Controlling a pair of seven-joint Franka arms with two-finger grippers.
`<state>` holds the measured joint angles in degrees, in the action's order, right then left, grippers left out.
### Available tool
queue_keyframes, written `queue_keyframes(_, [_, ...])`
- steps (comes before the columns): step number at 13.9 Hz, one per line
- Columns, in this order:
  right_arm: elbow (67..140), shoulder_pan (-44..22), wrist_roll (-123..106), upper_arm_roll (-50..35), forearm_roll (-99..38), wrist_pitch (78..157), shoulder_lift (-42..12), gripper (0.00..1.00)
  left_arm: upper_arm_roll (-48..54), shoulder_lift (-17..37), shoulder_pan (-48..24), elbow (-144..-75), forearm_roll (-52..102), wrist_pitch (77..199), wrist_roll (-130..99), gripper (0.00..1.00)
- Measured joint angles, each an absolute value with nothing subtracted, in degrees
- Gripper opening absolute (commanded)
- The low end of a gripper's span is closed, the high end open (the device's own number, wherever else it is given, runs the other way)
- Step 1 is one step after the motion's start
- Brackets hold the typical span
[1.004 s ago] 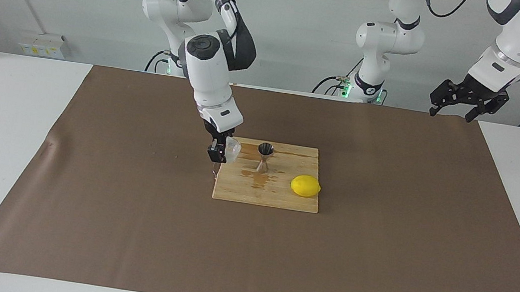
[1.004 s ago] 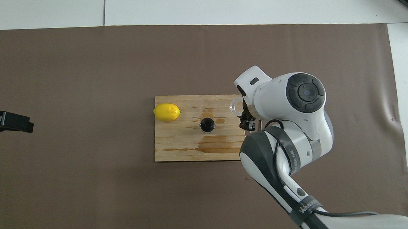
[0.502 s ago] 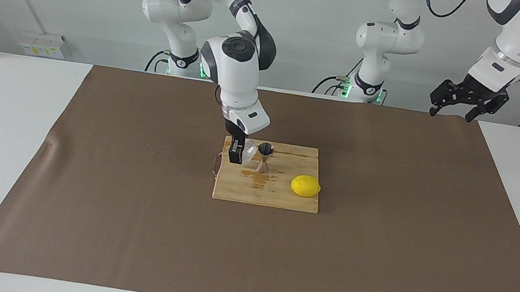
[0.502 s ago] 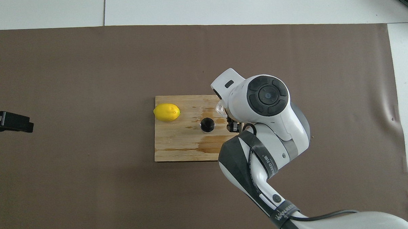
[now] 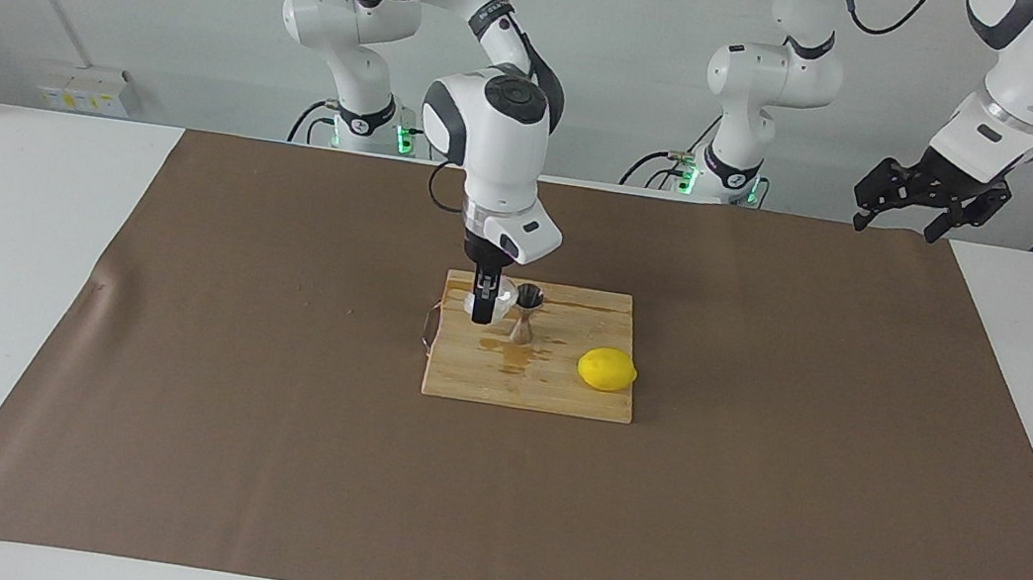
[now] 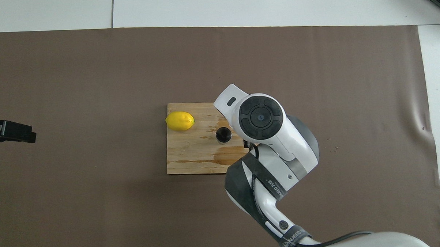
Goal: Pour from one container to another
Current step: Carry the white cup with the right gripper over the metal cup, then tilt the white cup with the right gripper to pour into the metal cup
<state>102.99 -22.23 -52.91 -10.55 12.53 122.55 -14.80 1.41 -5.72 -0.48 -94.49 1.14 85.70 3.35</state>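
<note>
Right gripper (image 5: pixel 482 310) is clamped on the cup (image 5: pixel 495 299), carrying it low over the board (image 5: pixel 553 395) at the right arm's end. The cup looks roughly upright between the fingers, hard to say how tilted; in the overhead view the wrist hides it. Just beside the fingers, toward the left arm's end, the jigger (image 5: pixel 525 312) stands upright on the board, dark mouth up, close to the cup but contact unclear. Wet-looking stains on the board around the jigger. Farther from the fingers the same way, lemon (image 5: pixel 607 370) lies on the board.

Step in hand: bringing the cup to the jigger, pour not yet begun by the look of it. Next move needs the cup lip over the narrow jigger mouth, then a slow tilt; small target, easy to spill or knock it over.

Left gripper (image 5: pixel 928 199) waits well away over the left arm's table end, fingers spread, holding nothing
</note>
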Motion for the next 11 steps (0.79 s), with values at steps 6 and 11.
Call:
queue_keyframes(6, [103.0, -23.6, -50.7, -10.5, 17.8, 122.7, -15.8, 0.04, 1.4, -5.7, -0.5, -94.5, 1.1, 85.7, 3.3, 1.00])
queue_keyframes(11, [103.0, -25.0, -49.9, -10.5, 22.5, 121.8, -16.7, 0.04, 1.4, -5.7, -0.5, -94.5, 1.1, 85.7, 3.3, 1.00])
